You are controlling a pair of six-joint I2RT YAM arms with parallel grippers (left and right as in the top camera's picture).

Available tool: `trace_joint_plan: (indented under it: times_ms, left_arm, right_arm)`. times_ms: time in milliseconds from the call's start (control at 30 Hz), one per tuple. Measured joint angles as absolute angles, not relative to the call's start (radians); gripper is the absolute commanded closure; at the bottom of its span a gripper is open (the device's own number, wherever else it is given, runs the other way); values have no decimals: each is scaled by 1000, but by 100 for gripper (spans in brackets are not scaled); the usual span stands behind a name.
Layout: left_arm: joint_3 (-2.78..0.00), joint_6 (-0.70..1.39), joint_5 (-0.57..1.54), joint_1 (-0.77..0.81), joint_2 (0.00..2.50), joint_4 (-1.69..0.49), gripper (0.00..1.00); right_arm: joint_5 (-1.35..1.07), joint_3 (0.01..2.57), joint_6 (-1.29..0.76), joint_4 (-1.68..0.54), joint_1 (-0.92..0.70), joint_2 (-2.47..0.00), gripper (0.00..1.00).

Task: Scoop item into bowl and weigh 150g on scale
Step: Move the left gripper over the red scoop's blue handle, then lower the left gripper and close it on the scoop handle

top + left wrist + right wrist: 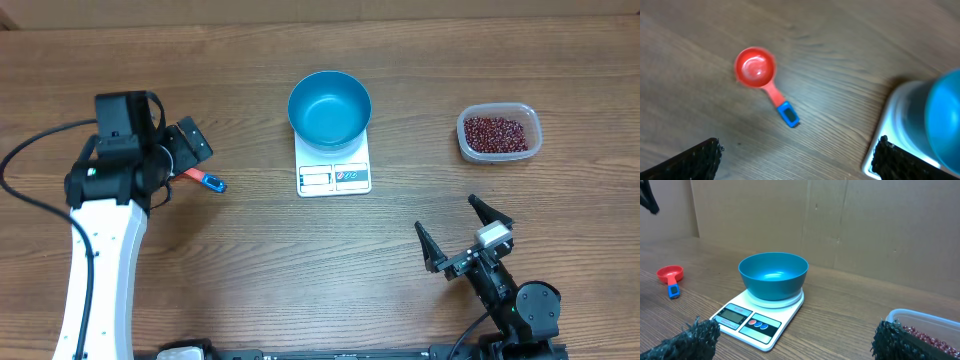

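The coming grasp turned on the red plastic scoop with the blue-tipped handle [760,75]. It lay flat on the wooden table [250,260] directly below the left gripper [797,159], whose jaws stood released and empty above it. In the overhead view the scoop's long axis ran left to right, with the cup at the left, hidden under the wrist, and the blue tip pointing right and slightly near, toward the small white rectangular scale [334,177]. The left arm was by far the nearer. The right gripper [460,232], also spread wide and empty, waited at the near right, well apart from the scoop. The deep round blue bowl [330,108] sat on the scale and was empty. The small dark red-brown beans [497,132] all lay in the clear plastic tub [462,128] at the far right, so nothing had been weighed.
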State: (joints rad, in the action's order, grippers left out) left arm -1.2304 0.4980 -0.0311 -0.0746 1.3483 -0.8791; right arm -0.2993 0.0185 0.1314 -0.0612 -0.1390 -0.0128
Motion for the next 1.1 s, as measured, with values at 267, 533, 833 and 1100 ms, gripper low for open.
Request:
trace_joint_plan:
  times_ms: [267,533,833,1100]
  left_arm:
    - [-1231,707,-88,-75,1515,-884,0]
    - [-1231,856,-118,-75,1681,-886,0]
    - [-1231,973,-125,-75,1792,-832,0]
    - [-1232,1023,-125,-75,1851,-751,0]
  right_arm:
    - [-299,19,132,-62,-139,-13,0]
    - [-300,19,131,-62,-139,-13,0]
    - [-299,19,131,-61,-139,-13,0]
    - [-299,19,131,-61,-139,-13,0]
